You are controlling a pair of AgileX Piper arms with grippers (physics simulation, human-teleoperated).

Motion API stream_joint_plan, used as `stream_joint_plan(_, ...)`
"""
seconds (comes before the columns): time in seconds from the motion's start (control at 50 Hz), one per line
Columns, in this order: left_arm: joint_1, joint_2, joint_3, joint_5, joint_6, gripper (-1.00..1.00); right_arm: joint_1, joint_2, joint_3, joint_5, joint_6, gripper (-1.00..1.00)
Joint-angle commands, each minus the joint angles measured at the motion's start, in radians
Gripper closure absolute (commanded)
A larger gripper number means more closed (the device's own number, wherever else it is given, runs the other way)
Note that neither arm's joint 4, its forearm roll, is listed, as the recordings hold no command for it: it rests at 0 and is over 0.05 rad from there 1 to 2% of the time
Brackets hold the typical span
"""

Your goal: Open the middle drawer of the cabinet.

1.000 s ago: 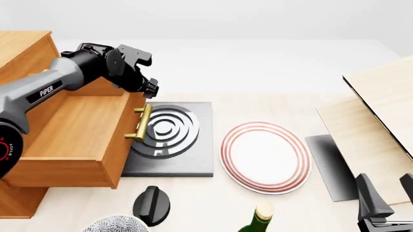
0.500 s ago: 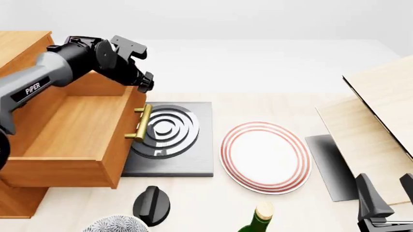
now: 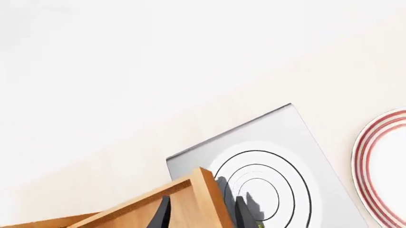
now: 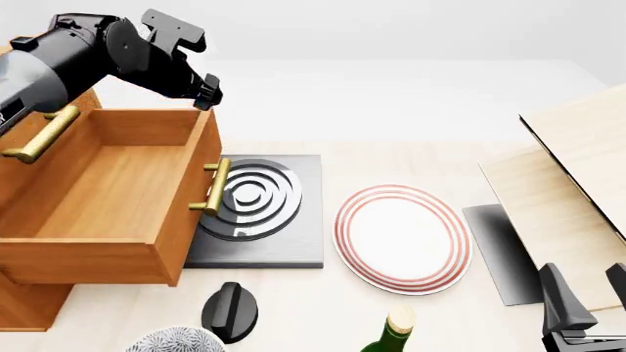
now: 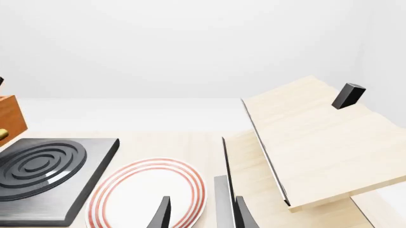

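Orange-brown wooden middle drawer (image 4: 117, 198) pulled fully out; task looks done. Left gripper (image 4: 201, 92) above it, jaws spread, empty.

In the front view my right gripper (image 4: 587, 312) is cut off at the lower corner, so I cannot tell its jaws there. The green bottle (image 4: 391, 334) shows only its neck, and the cabinet (image 4: 29, 308) runs off the left edge.
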Motion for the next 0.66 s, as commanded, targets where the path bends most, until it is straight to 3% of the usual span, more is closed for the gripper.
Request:
stream_joint_plan(0.02,-0.029,-0.152,0.048,-0.01,-0.013,-1.0,0.0,0.0,0.0,0.0,0.0,-1.0)
stream_joint_plan(0.08,-0.039,-0.294,0.091,-0.008,-0.048,-1.0,0.0,0.0,0.0,0.0,0.0,-1.0)
stream_joint_plan(0.24,-0.018,-0.477,0.226,-0.035,-0.06,-1.0,0.0,0.0,0.0,0.0,0.0,-1.0)
stream_joint_plan(0.34,-0.038,-0.621,0.294,-0.034,-0.108,-1.0,0.0,0.0,0.0,0.0,0.0,-1.0)
stream_joint_plan(0.38,-0.03,-0.683,0.359,-0.055,-0.143,-1.0,0.0,0.0,0.0,0.0,0.0,-1.0)
stream_joint_plan(0.4,-0.03,-0.747,0.418,-0.086,-0.205,-1.0,0.0,0.0,0.0,0.0,0.0,-1.0)
stream_joint_plan(0.46,-0.006,-0.795,0.489,-0.124,-0.237,-1.0,0.0,0.0,0.0,0.0,0.001,-1.0)
stream_joint_plan(0.48,-0.024,-0.871,0.555,-0.158,-0.312,-1.0,0.0,0.0,0.0,0.0,0.0,-1.0)
stream_joint_plan(0.54,-0.014,-0.943,0.622,-0.207,-0.322,-1.0,0.0,0.0,0.0,0.0,0.0,-1.0)
stream_joint_plan(0.58,-0.027,-0.975,0.708,-0.265,-0.399,-1.0,0.0,0.0,0.0,0.0,0.0,-1.0)
stream_joint_plan(0.66,-0.062,-0.977,0.759,-0.325,-0.397,-1.0,0.0,0.0,0.0,0.0,0.0,-1.0)
